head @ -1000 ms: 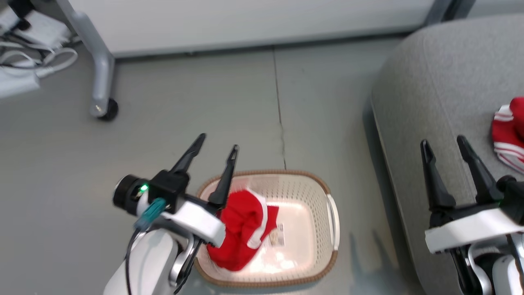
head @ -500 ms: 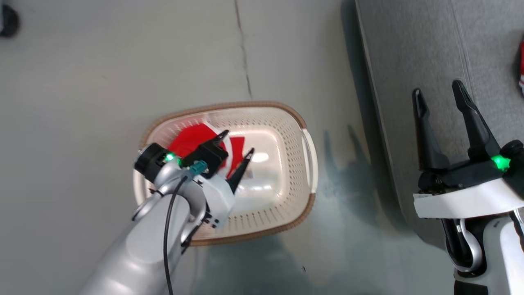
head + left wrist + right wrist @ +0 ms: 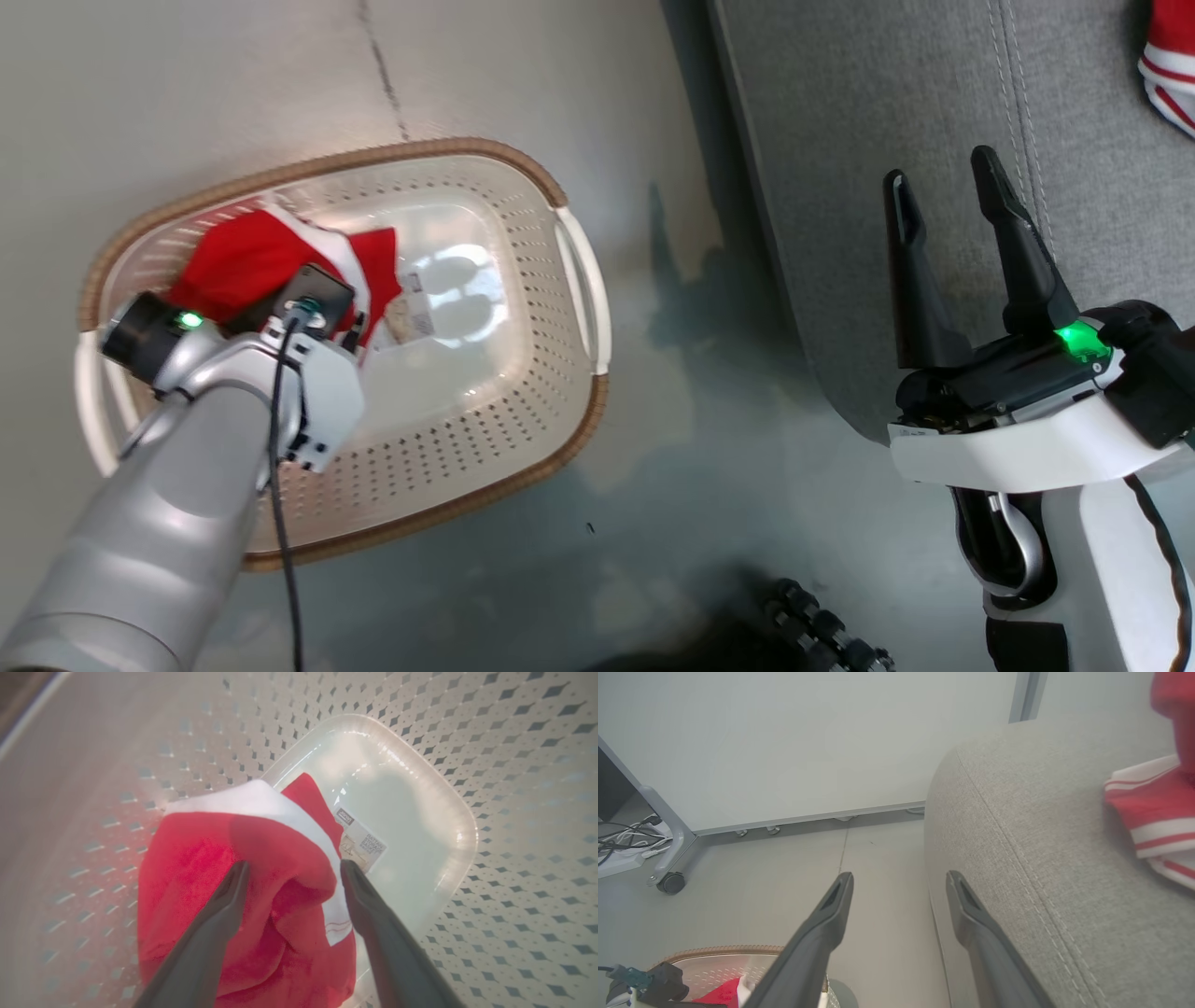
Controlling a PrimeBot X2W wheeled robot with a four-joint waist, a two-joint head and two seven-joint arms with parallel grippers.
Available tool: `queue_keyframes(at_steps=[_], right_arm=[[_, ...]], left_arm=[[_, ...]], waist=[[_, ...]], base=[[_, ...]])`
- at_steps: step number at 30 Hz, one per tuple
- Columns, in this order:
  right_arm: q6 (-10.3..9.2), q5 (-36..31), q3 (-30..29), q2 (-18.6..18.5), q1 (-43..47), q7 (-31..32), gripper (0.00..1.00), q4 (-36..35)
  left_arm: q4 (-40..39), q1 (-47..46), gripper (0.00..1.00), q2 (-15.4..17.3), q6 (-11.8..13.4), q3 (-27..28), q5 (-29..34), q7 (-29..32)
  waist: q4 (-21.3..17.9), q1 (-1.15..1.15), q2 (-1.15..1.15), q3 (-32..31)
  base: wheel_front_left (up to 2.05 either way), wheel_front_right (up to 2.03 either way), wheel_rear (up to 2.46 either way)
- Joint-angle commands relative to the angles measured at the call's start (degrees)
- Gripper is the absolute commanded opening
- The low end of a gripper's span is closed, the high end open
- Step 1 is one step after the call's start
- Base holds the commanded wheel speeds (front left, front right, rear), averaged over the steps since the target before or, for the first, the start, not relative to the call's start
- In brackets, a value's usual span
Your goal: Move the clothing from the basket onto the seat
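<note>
The white perforated basket [image 3: 485, 411] with a brown rim stands on the floor left of the grey seat [image 3: 840, 140]. One piece of red clothing [image 3: 233, 266] with white trim lies bunched at the basket's left end. My left gripper [image 3: 294, 865] is down inside the basket, open, its two fingers straddling a raised fold of that red clothing [image 3: 196, 858]. Another piece of red, white-striped clothing [image 3: 1167, 56] lies on the seat at the far right. My right gripper [image 3: 941, 168] hangs open and empty over the seat's left edge [image 3: 1017, 835].
A paper label [image 3: 362, 844] sticks to the basket's smooth bottom. A grey stand leg with a caster [image 3: 668, 882] and loose cables [image 3: 621, 840] sit by the white wall. Part of my dark base [image 3: 812, 625] shows at the bottom.
The head camera has tilted down and turned, shifting the whole picture. My left gripper has dropped from above the basket's rim into the basket, around the red clothing. The right gripper stays open.
</note>
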Motion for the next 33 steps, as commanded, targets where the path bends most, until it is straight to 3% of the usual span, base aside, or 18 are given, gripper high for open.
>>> queue_keyframes(at_steps=[1,10,11,12,24,33], right_arm=[[0.03,0.46,0.27,-0.09,-0.89,-0.87,1.0,0.4],[0.03,2.19,1.96,-0.11,-1.81,-2.83,1.0,2.32],[0.03,2.14,2.03,-0.11,-1.89,-2.92,1.0,2.46],[0.03,2.13,2.09,-0.11,-1.97,-2.95,1.0,2.6],[0.03,-0.42,1.24,-0.13,-1.69,-2.86,1.0,4.55],[0.03,-3.54,-0.62,-0.16,0.41,0.59,1.0,3.66]], left_arm=[[1.08,-1.81,1.0,1.33,0.74,-0.26,0.77,0.11],[6.51,-5.38,1.0,5.02,2.61,-0.72,1.25,-0.04],[6.86,-5.54,0.3,4.99,2.46,-0.54,0.83,0.05],[7.01,-5.67,0.0,4.89,2.32,-0.53,0.7,-0.16],[5.67,-3.1,0.0,-0.98,0.25,-1.37,-1.39,-7.92],[-1.11,1.09,0.0,-4.99,-0.84,-0.96,-3.54,-10.63]], waist=[[-2.61,0.0,0.0,2.85],[-3.82,0.0,0.0,4.92],[-3.81,0.0,0.0,4.96],[-3.78,0.0,0.0,4.97],[-0.08,0.0,0.0,-0.63],[4.63,0.0,0.0,-8.01]], base=[[0.0,0.0,0.0],[0.0,0.0,0.0],[0.0,0.0,0.0],[0.0,0.0,0.0],[0.0,0.0,0.0],[0.0,0.0,0.0]])
